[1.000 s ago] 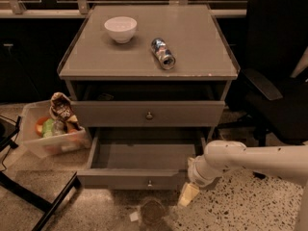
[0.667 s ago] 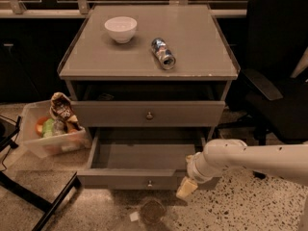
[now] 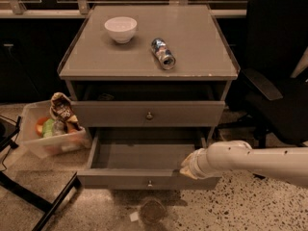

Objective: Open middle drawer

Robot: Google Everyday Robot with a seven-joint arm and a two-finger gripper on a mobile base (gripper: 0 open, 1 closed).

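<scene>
The middle drawer [image 3: 144,179] is the lower of the two fronts that show. It is grey-brown with a small round knob [image 3: 149,182], it is pulled out, and its plain grey inside [image 3: 139,154] lies bare. My gripper [image 3: 186,166] is at the end of the white arm [image 3: 250,160], which comes in from the right. The gripper is at the right part of the drawer's front rim, to the right of the knob. The drawer above it [image 3: 147,114] is shut.
A white bowl [image 3: 120,29] and a can lying on its side [image 3: 163,53] are on the cabinet top [image 3: 192,32]. A clear bin of snacks [image 3: 50,131] stands on the floor at left. A black chair [image 3: 279,76] is at right. A black frame leg [image 3: 53,203] lies at lower left.
My gripper has moved up from below and in front of the drawer front to its right front rim. The drawer stays pulled out the same amount.
</scene>
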